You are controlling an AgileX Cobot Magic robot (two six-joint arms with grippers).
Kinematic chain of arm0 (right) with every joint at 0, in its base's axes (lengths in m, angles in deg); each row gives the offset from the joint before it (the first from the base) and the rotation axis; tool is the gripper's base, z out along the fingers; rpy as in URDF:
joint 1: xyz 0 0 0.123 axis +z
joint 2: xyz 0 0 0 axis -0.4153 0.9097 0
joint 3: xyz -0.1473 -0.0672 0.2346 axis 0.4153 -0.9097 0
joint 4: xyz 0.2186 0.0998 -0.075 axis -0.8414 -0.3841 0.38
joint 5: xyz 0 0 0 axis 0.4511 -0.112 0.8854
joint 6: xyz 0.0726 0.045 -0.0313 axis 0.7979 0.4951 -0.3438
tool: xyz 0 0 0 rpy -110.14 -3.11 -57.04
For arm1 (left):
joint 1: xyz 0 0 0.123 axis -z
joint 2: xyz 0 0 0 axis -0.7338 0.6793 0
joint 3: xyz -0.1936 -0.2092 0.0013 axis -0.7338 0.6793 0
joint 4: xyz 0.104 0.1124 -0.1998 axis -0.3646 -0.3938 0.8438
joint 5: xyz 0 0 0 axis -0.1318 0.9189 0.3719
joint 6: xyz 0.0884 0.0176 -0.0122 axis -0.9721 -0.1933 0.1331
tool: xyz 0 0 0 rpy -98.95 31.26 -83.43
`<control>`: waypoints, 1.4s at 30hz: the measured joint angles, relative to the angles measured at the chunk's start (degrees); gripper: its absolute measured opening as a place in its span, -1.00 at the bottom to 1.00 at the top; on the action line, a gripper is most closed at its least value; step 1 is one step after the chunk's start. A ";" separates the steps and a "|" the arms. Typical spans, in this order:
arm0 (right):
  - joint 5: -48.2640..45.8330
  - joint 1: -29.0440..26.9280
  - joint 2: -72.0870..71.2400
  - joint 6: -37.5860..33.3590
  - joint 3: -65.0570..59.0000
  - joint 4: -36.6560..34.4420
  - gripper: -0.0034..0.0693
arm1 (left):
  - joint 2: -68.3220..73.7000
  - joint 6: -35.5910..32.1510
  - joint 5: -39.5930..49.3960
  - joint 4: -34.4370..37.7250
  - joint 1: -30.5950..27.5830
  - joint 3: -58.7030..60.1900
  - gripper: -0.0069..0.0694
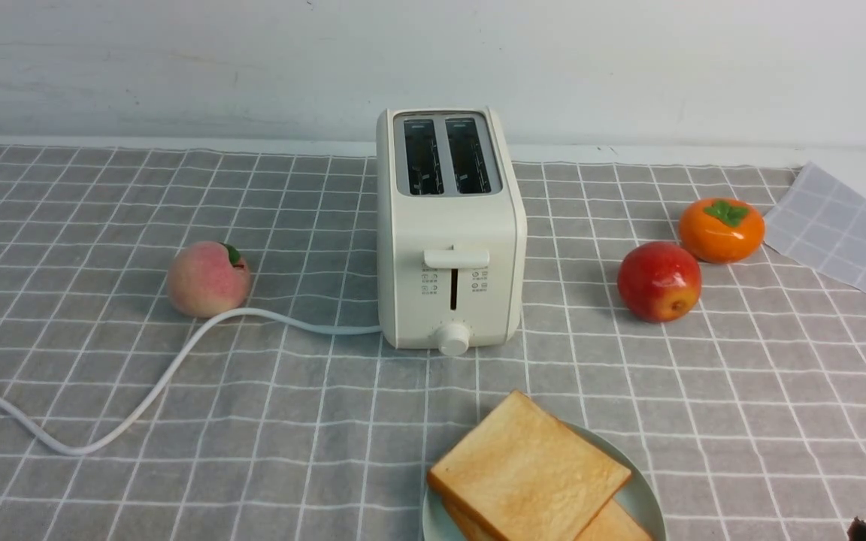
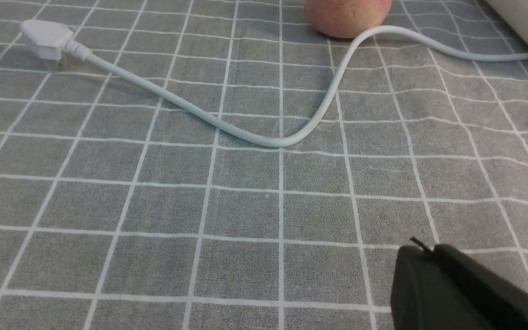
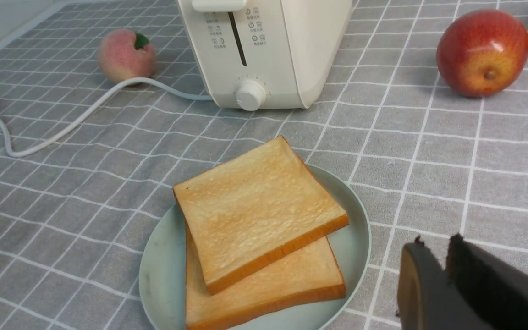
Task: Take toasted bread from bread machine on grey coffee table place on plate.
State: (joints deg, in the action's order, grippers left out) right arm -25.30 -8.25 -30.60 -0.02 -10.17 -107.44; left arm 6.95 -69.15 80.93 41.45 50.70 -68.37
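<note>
Both grippers empty, toast on plate.
L gripper (image 2: 422, 250) pressed together over grey coffee table (image 2: 245, 206); R gripper (image 3: 433, 250) w/ narrow gap, just beside plate (image 3: 358, 238). Two toasted bread slices (image 3: 259, 211) stacked on plate, in front of bread machine (image 1: 448, 233), slots bare; cord (image 1: 140, 391) by peach (image 1: 207, 278).

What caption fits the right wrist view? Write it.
Two toast slices stacked on the plate before the toaster.

left tool (image 2: 429, 256): closed, empty | right tool (image 3: 433, 256): narrow gap, empty
</note>
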 joint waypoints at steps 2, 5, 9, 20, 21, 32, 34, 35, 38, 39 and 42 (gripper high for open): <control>0.00 0.00 0.00 0.00 0.00 0.00 -0.67 | 0.00 0.00 0.00 0.00 0.00 0.00 -0.77; -0.37 0.00 0.00 0.00 0.00 0.00 -0.67 | 0.00 0.00 0.00 0.00 0.00 0.00 -0.77; -1.73 -0.96 -1.39 0.00 0.00 0.00 -0.66 | 0.00 0.00 0.00 0.00 0.00 0.00 -0.77; -4.30 -10.47 -8.69 0.00 0.00 0.00 -0.64 | 0.00 0.00 0.00 0.00 -0.04 0.00 -0.77; -4.30 -10.71 -8.91 0.00 0.00 0.00 -0.63 | 0.00 0.00 0.00 0.00 -0.04 0.00 -0.77; -5.56 -10.83 -14.98 0.23 0.00 0.00 -0.61 | -0.04 0.00 0.00 -0.05 -3.33 0.00 -0.73; -5.66 -11.30 -15.99 0.24 0.00 0.00 -0.61 | -0.04 0.00 0.00 -0.05 -3.33 0.00 -0.72; -5.66 -11.76 -16.38 0.30 0.00 0.00 -0.61 | -0.04 0.00 0.00 -0.05 -3.33 0.00 -0.72; -5.76 -13.08 -17.26 0.37 0.00 0.00 -0.60 | -0.04 0.00 0.00 -0.05 -3.33 0.00 -0.72; -5.82 -13.59 -17.45 0.42 0.00 0.00 -0.60 | -0.04 0.00 0.00 -0.05 -3.33 0.00 -0.72; -5.94 -14.95 -17.59 0.42 0.00 0.00 -0.58 | -0.04 0.00 0.00 -0.05 -3.33 0.00 -0.72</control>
State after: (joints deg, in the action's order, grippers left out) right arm -31.24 -23.20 -48.19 0.40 -10.17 -107.44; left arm 6.91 -69.15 80.93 41.39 47.37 -68.37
